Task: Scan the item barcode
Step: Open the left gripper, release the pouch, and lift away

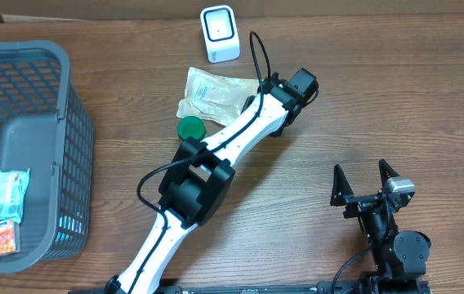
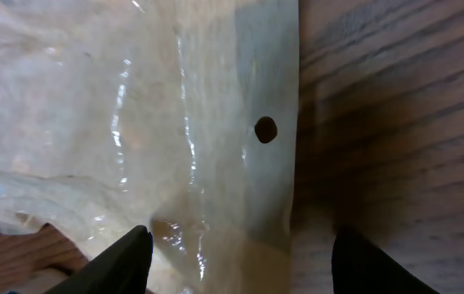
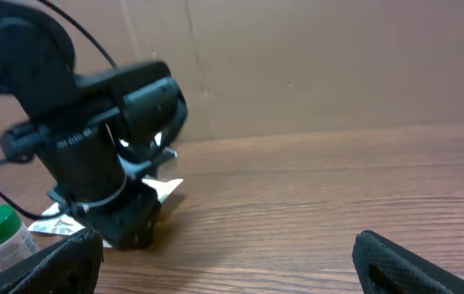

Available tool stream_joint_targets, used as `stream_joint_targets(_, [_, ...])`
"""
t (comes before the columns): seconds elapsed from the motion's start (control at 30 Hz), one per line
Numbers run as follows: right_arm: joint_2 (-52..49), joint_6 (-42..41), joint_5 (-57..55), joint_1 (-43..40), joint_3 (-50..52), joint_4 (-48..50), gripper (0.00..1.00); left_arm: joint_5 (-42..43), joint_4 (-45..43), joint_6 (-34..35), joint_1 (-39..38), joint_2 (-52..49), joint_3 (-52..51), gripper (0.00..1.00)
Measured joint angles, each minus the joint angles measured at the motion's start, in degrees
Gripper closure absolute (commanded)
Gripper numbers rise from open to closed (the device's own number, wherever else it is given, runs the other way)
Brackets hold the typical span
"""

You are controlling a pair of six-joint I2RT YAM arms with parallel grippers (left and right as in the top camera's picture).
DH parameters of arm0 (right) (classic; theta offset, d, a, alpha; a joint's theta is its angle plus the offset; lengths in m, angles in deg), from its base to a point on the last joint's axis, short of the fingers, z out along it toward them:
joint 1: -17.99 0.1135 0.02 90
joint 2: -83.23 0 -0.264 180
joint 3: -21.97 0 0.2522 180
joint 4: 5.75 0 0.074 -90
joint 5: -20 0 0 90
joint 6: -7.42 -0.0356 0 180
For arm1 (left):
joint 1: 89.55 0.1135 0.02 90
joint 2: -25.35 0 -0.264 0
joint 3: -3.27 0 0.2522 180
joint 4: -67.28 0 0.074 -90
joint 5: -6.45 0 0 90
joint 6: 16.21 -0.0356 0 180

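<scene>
A gray basket sits at the left edge of the table with small packets inside. Near the middle is a green lid. Just beside it, toward the far edge, lies the clear plastic bag, near the white scanner. The left gripper is down over the bag's edge, fingers apart. The right gripper is spread wide near the front edge, holding nothing.
</scene>
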Motion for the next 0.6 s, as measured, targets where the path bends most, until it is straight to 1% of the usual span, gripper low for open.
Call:
stream_joint_targets(0.03, [0.0, 0.02, 0.02, 0.0, -0.02, 0.02, 0.0, -0.02, 0.11, 0.02, 0.0, -0.37, -0.02, 0.56])
stream_joint_targets(0.07, [0.0, 0.02, 0.04, 0.0, 0.0, 0.02, 0.0, 0.0, 0.11, 0.11, 0.0, -0.61, -0.07, 0.74])
stream_joint_targets(0.13, [0.0, 0.04, 0.02, 0.0, -0.02, 0.0, 0.0, 0.11, 0.02, 0.98, 0.0, -0.68, -0.11, 0.96])
stream_joint_targets(0.43, [0.0, 0.04, 0.0, 0.0, 0.0, 0.04, 0.0, 0.52, 0.61, 1.29, -0.28, -0.68, -0.11, 0.96])
stream_joint_targets(0.6, [0.0, 0.02, 0.0, 0.0, 0.0, 0.0, 0.0, 3.76, 1.75, 1.27, -2.29, -0.68, -0.11, 0.96])
